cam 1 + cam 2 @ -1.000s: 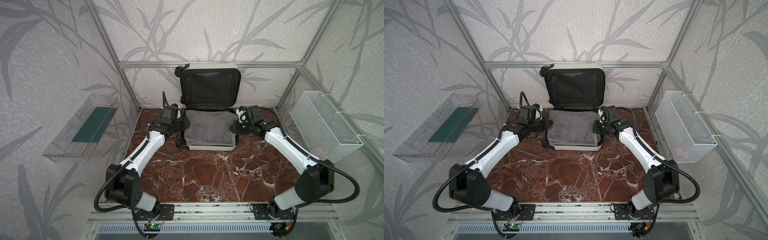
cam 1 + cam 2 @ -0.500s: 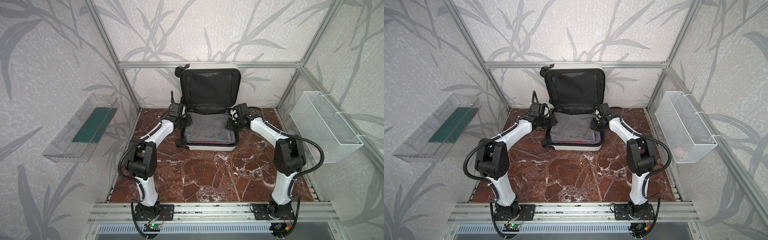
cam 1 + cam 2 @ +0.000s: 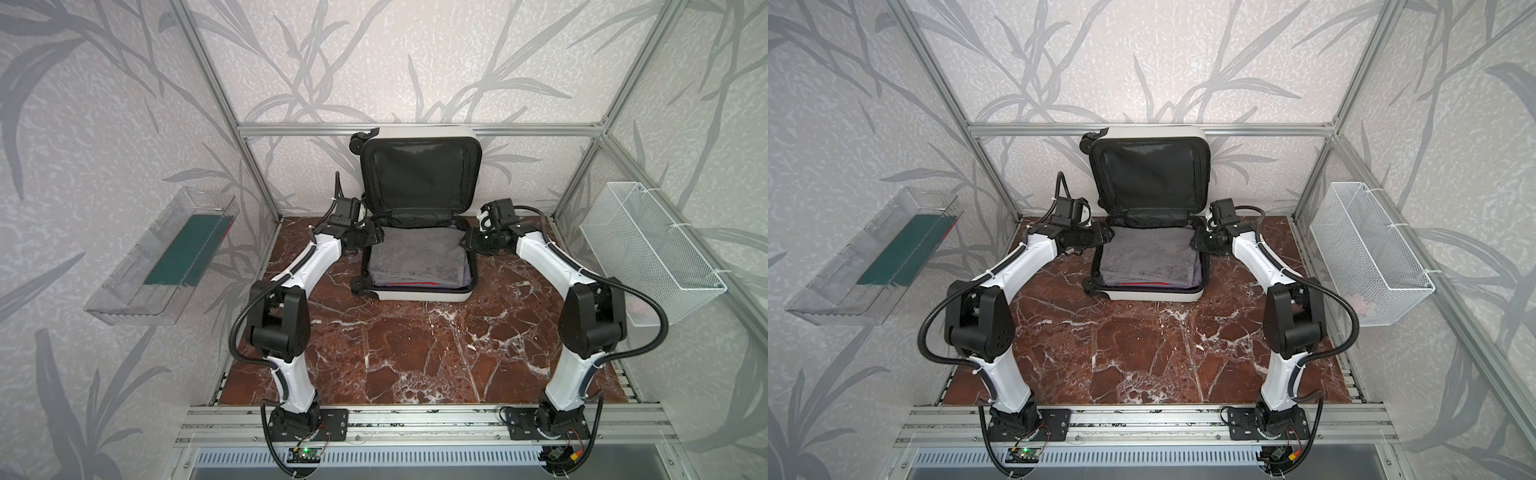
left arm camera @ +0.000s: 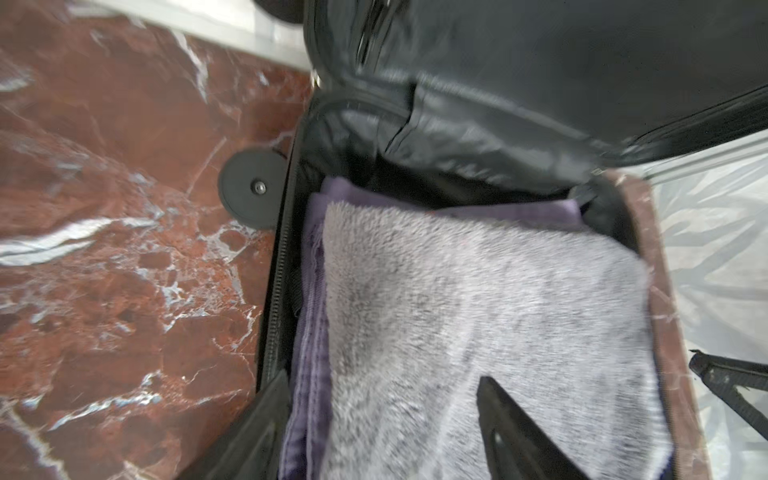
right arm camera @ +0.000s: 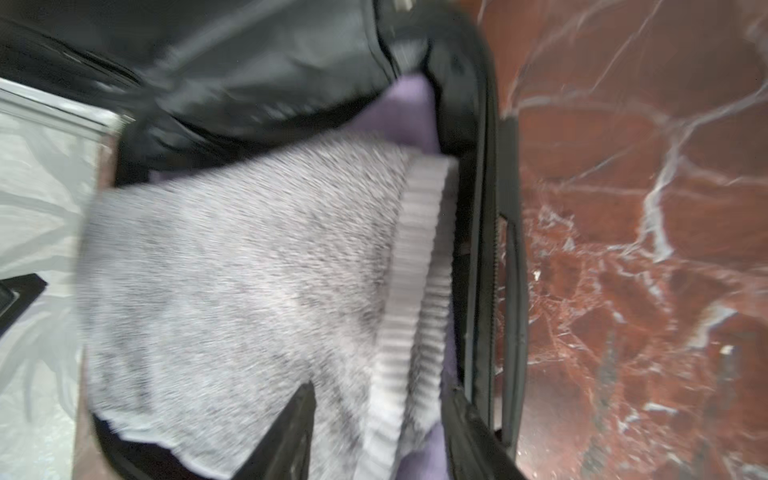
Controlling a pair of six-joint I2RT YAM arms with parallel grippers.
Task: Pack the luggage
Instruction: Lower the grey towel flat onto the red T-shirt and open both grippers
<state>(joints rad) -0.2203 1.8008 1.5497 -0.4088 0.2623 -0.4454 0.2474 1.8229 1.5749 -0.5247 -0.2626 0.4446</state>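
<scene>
Showing the luggage (image 3: pixel 419 296) open at the back of the desk (image 3: pixel 415 353), lid up, grey sweater (image 3: pixel 417 257) inside; left pincer (image 4: pixel 382 378) and right pincer (image 5: pixel 380 388) both open over the sweater, gripping nothing.

Both wrist views are motion-blurred. Inside the white hard-shell luggage (image 3: pixel 419 296), the grey fleece cloth (image 3: pixel 417 259) covers most of the folded purple fabric (image 4: pixel 309 332) beneath. A red item (image 3: pixel 409 284) shows only a thin strip. The pink object (image 3: pixel 1364 304) in the white wire mesh basket (image 3: pixel 1358 249) is too small to identify.
</scene>
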